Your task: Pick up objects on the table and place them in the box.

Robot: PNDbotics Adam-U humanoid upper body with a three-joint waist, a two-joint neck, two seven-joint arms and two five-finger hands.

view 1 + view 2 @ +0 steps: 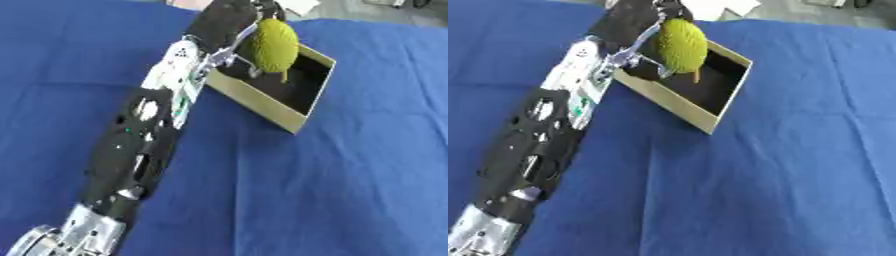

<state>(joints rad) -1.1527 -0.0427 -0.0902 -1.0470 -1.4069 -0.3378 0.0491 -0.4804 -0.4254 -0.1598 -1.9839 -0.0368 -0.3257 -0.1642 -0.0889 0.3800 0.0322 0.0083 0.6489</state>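
The box (pixel 262 102) sits on the table (pixel 350 175) toward its far side, set askew to the table's edges. The left hand (pixel 229 22) reaches in from the box's near left and is over the box's far left corner. The bumpy round object (pixel 271 45) hangs above the box's far end, just right of the hand.

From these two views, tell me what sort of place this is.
Probably a lab or test bench for pick-and-place practice: a table under a plain blue cloth, a single open cardboard box, and the left hand holding a bumpy yellow-green fruit over it.
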